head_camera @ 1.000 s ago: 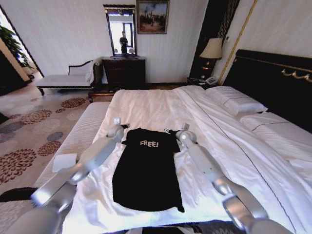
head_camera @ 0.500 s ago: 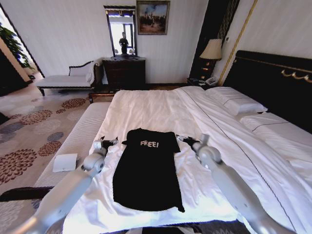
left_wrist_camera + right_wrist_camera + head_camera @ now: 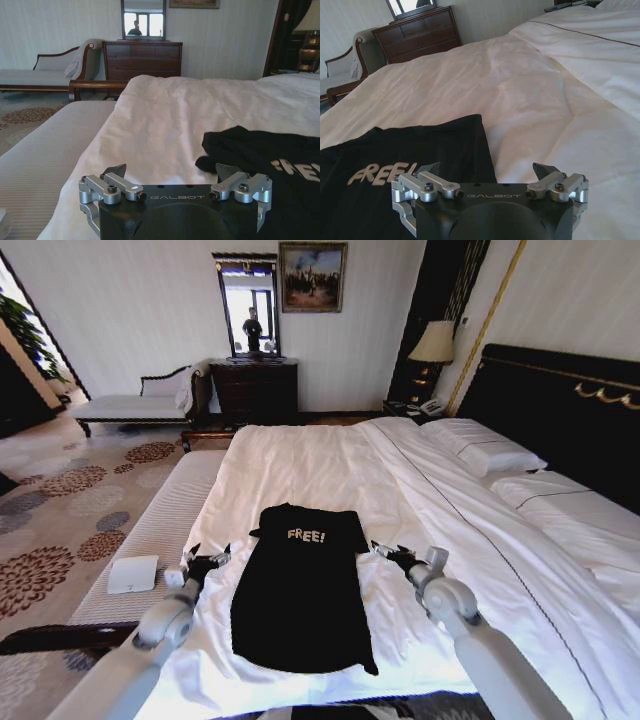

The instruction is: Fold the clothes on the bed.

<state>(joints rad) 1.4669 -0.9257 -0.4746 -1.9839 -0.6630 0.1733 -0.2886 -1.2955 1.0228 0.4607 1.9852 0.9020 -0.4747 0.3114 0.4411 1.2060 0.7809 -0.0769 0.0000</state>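
While our black T-shirt (image 3: 300, 590) lies flat on the white duvet at the near end of the bed (image 3: 330, 460), collar toward the far side and "FREE!" lettering up, we hold our left gripper (image 3: 207, 560) just left of it, fingers spread wide and empty. Our right gripper (image 3: 392, 553) sits just right of its sleeve, likewise wide and empty.

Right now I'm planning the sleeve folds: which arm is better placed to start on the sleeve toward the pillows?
The right: its tool, open, sits beside that sleeve of the black T-shirt on the white duvet. The left tool, open too, is beyond the opposite edge.
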